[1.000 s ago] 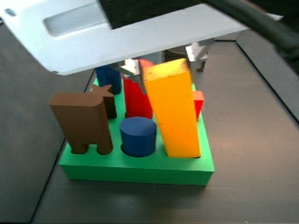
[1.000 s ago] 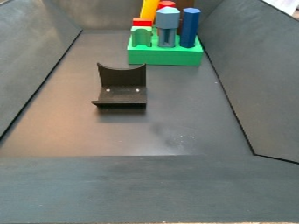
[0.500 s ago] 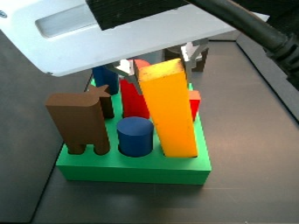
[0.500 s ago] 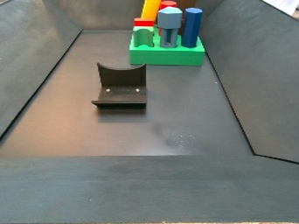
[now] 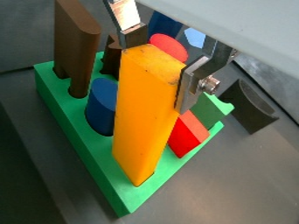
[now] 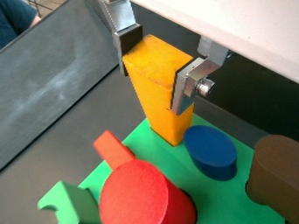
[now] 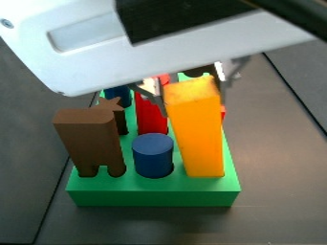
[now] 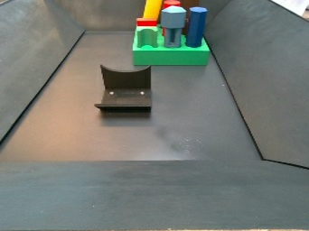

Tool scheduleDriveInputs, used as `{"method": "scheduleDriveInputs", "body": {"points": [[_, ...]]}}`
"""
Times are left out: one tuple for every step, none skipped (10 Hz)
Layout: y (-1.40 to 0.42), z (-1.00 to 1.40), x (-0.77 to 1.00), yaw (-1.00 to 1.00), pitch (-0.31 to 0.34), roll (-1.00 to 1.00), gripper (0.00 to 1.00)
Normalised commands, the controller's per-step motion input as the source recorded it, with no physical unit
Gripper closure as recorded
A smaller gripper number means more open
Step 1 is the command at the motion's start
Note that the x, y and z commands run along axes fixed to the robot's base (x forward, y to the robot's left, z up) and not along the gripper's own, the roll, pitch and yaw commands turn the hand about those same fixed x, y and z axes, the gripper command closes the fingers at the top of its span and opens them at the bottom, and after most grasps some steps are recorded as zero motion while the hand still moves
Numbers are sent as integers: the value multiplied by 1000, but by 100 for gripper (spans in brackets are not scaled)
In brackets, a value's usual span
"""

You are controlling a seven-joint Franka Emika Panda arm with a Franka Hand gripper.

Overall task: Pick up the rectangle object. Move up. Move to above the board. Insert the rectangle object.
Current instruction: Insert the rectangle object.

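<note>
The rectangle object (image 7: 198,129), a tall yellow-orange block, stands tilted with its foot in a hole of the green board (image 7: 153,189). It also shows in both wrist views (image 5: 146,114) (image 6: 158,87). My gripper (image 5: 152,61) is above the board, its silver fingers (image 6: 190,83) pressed on two opposite sides of the block's top. A brown block (image 7: 87,139), a blue cylinder (image 7: 153,153) and a red cylinder (image 6: 142,197) also stand on the board. In a side view the board (image 8: 169,56) sits at the far end of the floor.
The dark fixture (image 8: 123,88) stands on the floor, apart from the board. Dark sloping walls (image 8: 49,63) ring the floor. A red piece (image 5: 187,131) sits right beside the yellow block.
The yellow block still leans and sits about as deep in the board as before. The gripper body has moved a little sideways.
</note>
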Motion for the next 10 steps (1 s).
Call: {"method": "scheduleDriveInputs", "body": {"points": [[-366, -123, 591, 0, 276, 470, 100], [-346, -149, 643, 0, 269, 456, 100], [-334, -169, 671, 0, 274, 441, 100], [-334, -206, 726, 0, 269, 386, 100], [-346, -169, 906, 0, 177, 236, 100], [-343, -183, 1000, 0, 100, 184, 100], [-320, -217, 1000, 0, 51, 156, 100], [-271, -289, 1000, 0, 0, 104, 100], [-229, -351, 1000, 0, 0, 84, 100], [-134, -326, 1000, 0, 0, 27, 100]]}}
